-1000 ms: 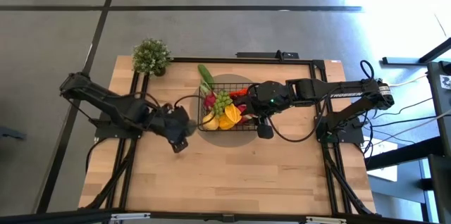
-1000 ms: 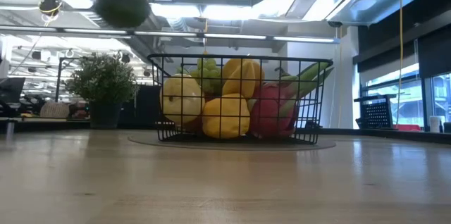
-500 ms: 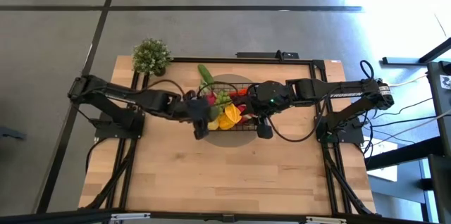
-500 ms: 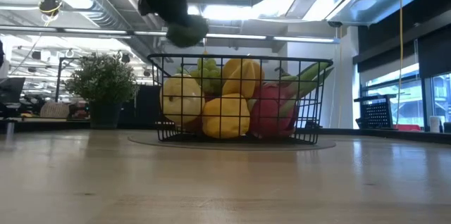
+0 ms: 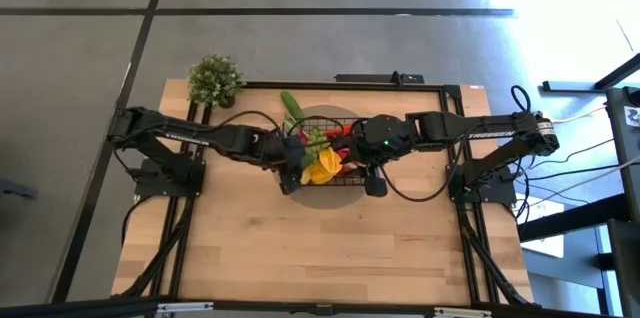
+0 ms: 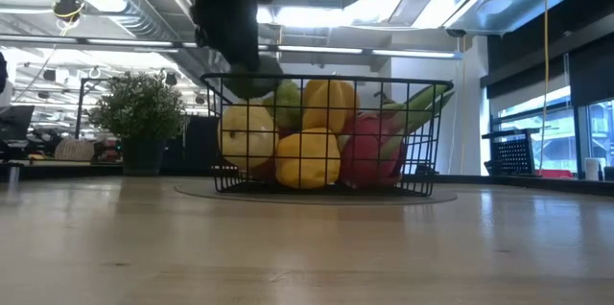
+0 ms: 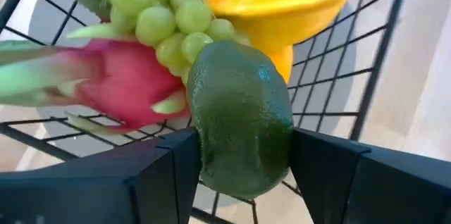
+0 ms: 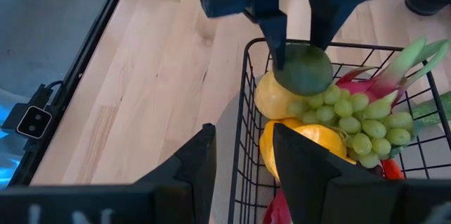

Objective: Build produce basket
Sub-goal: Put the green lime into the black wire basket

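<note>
My left gripper [image 7: 243, 155] clasps a dark green lime [image 7: 242, 123] over the basket [image 8: 248, 104], just beyond it green grapes [image 7: 165, 20] and a dragon fruit [image 7: 120, 83]. My right wrist view shows a lemon [image 8: 271, 96] beneath the lime; my right gripper [image 8: 243, 155] beside the basket's rim grips nothing, fingers parted.

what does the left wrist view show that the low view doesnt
Only the left wrist view: the left tool's two fingers shut on a dark green fruit.

Only the low view: the potted plant left of the basket, the whole basket side-on on the table, and the room behind.

Both: the green fruit at the basket's rim, and the green grapes, pink dragon fruit and yellow produce inside.
</note>
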Action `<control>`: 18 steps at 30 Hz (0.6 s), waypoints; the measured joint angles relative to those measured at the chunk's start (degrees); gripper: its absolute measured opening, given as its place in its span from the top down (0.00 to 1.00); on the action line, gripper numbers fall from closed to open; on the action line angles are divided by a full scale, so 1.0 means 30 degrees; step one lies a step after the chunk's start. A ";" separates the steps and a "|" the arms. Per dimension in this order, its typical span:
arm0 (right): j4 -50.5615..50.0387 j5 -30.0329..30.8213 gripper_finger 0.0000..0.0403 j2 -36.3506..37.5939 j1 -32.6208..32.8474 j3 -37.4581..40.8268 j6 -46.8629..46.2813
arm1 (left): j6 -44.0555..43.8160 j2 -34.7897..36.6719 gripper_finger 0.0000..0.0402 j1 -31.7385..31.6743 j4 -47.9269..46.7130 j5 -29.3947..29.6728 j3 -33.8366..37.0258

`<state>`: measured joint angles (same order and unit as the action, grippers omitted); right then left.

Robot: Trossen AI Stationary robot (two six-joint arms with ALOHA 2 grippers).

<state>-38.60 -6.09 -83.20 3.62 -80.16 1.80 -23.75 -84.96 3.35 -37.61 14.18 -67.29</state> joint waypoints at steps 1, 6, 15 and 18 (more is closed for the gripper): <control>0.0042 0.0000 0.68 -0.0007 0.0000 0.0000 0.0000 | 0.0000 -0.0073 0.58 -0.0023 -0.0058 0.0093 0.0000; 0.0056 0.0000 0.68 0.0000 0.0000 0.0000 0.0000 | -0.0036 -0.0259 0.58 -0.0133 -0.0508 0.0563 0.0000; 0.0071 0.0000 0.67 -0.0002 -0.0002 0.0000 0.0004 | -0.1579 -0.0161 0.58 -0.0726 -0.1356 0.1492 0.0007; 0.0071 0.0001 0.67 0.0000 0.0000 0.0000 -0.0026 | -0.1923 -0.0190 0.58 -0.0847 -0.1330 0.1340 0.0007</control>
<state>-38.39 -6.08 -83.20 3.62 -80.16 1.72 -29.52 -85.53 0.81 -41.60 18.20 -67.26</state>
